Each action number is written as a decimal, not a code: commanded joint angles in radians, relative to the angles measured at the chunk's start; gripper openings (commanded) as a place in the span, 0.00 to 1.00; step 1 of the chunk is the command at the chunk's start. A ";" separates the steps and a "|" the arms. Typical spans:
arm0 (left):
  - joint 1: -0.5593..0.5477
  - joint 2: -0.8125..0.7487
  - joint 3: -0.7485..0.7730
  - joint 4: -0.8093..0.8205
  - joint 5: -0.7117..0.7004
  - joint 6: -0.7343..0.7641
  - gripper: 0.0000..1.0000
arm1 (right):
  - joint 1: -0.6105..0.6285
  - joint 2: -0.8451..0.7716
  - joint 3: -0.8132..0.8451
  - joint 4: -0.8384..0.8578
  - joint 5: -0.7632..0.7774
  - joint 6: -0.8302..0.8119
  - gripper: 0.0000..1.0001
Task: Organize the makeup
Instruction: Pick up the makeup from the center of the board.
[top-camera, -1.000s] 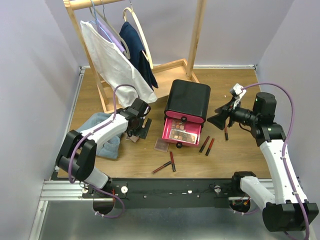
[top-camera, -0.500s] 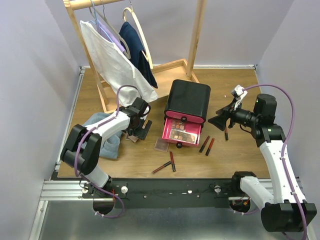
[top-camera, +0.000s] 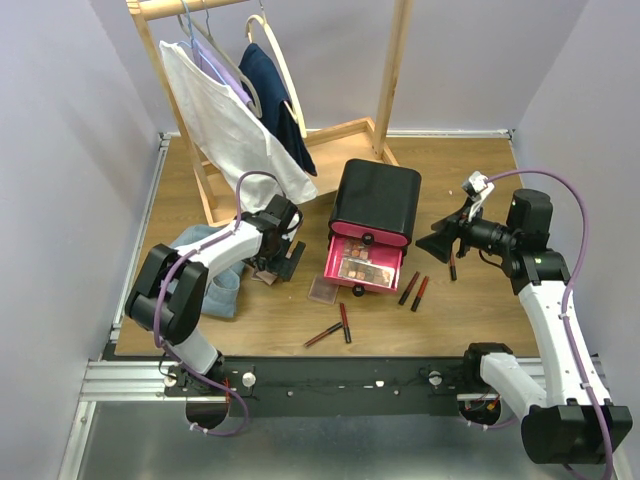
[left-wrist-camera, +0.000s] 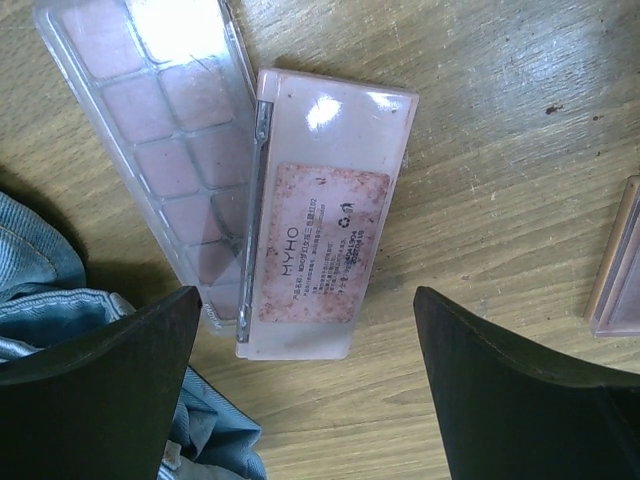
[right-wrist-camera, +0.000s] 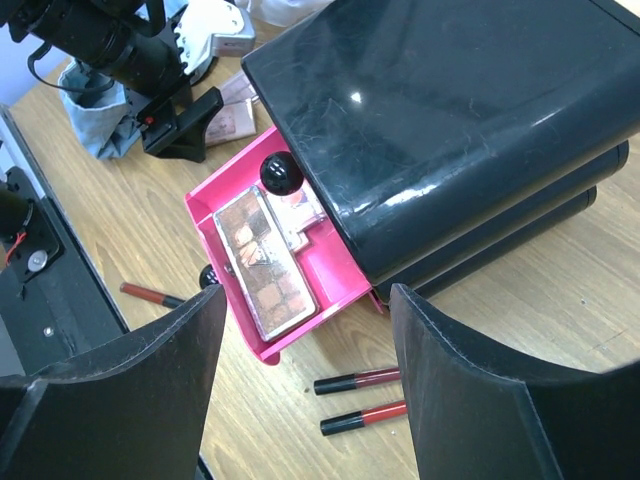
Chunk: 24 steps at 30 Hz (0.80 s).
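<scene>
Pink palette (left-wrist-camera: 325, 245) lies open, label legible only in L wrist view.

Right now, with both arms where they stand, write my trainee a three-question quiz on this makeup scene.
1. True or false: the left pincer is clamped on the open palette.
2. What lies in the pulled-out pink drawer? A) lip tubes B) eyeshadow palettes C) a round compact
3. Fill in: the cloth beside the open palette is light ____.

Key: 1 false, its jaws stand wide apart above the palette. 2 B. 3 blue.
</scene>
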 joint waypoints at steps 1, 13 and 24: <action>0.008 0.020 0.028 0.012 0.029 0.026 0.95 | -0.014 -0.018 -0.026 0.021 -0.027 0.017 0.74; 0.017 0.049 0.040 0.018 0.047 0.034 0.94 | -0.023 -0.020 -0.037 0.024 -0.035 0.026 0.74; 0.026 0.056 0.037 0.022 0.064 0.039 0.92 | -0.026 -0.015 -0.040 0.029 -0.039 0.030 0.74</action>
